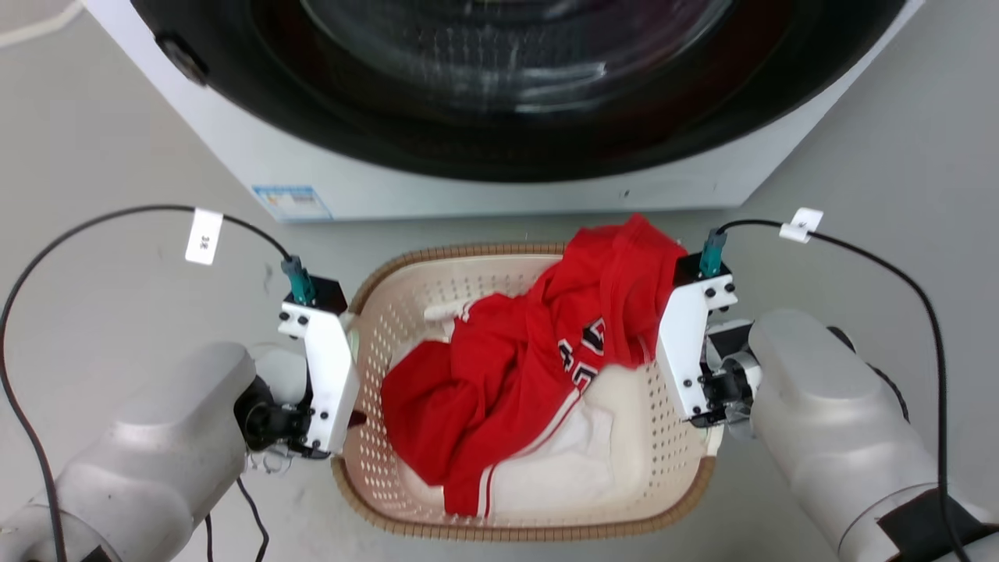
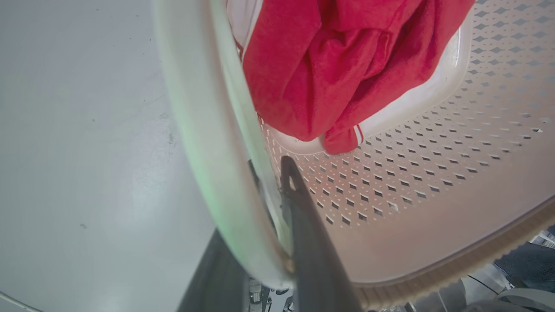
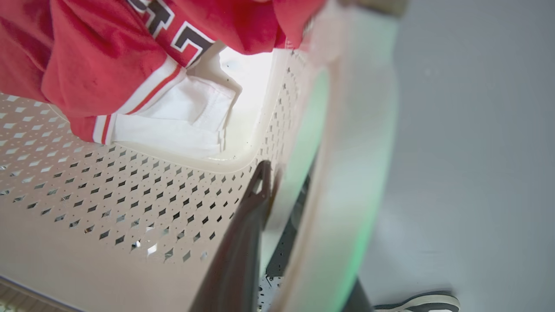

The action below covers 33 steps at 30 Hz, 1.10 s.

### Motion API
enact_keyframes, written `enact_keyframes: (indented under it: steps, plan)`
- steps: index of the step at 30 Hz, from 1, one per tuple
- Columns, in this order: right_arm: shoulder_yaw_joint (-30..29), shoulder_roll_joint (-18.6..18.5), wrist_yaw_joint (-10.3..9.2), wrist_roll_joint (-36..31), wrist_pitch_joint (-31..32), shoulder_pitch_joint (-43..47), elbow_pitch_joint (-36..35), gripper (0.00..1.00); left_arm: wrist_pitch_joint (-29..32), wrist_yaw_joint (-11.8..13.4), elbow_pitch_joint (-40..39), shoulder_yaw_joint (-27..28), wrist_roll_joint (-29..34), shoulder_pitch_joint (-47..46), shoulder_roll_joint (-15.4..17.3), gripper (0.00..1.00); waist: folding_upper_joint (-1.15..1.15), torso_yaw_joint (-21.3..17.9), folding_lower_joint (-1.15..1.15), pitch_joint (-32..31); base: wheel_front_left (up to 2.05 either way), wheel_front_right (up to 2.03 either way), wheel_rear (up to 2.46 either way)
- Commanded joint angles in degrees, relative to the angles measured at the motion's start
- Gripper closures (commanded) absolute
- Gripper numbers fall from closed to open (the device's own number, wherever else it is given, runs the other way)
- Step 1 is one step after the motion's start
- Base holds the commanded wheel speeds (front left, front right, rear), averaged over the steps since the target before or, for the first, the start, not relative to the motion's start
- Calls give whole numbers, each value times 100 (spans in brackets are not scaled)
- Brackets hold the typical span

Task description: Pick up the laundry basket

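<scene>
My left gripper [image 2: 269, 173] is clamped on the left side of the laundry basket [image 1: 468, 251]. One dark finger [image 2: 303, 216] lies inside against the perforated wall. The other runs down the outside, behind the white loop handle [image 2: 195, 130], so handle and wall sit pinched between them.

My right gripper [image 3: 279, 186] grips the opposite side the same way. Its inner finger [image 3: 251, 216] rests on the perforated wall, and the right handle [image 3: 347, 151] lies between that finger and the outer one.

The basket sits between my two grippers on the grey floor [image 1: 94, 156], its brown woven rim level with my wrists. I cannot tell whether its base touches the floor.

A crumpled red jersey [image 1: 499, 367] lies just beyond both sets of fingertips, inside the basket. From my right gripper it climbs up and drapes over the far rim beside my wrist bracket. A white cloth [image 1: 562, 460] lies under it, nearer my right fingers than my left.

Past the basket, ahead of both grippers, stands the white washing machine [image 1: 499, 195] with its round dark door.

Outward from my right gripper, by the base of its outer finger, the toe of a person's shoe [image 3: 416, 302] rests on the floor.
</scene>
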Motion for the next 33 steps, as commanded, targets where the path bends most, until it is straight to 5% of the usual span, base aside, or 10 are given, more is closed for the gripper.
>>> enact_keyframes:
  steps: [1, 19, 33]
  plan:
    - [117, -178, -6, 17, 160, 119, 9, 100, 113, 16, 61, -38, 1, 129, 251, 100, 0, -98, 0, -484, 0, 0, 0]
    - [737, -181, -3, 888, 1159, 713, -264, 100, 1002, 16, 3, -73, -423, 1063, 281, 100, 0, -220, 0, -2161, 0, 0, 0]
    - [899, -166, -3, 1219, 1202, 872, -169, 100, 1331, 15, 67, -72, -602, 1164, 153, 100, 0, -157, 0, -2379, 0, 0, 0]
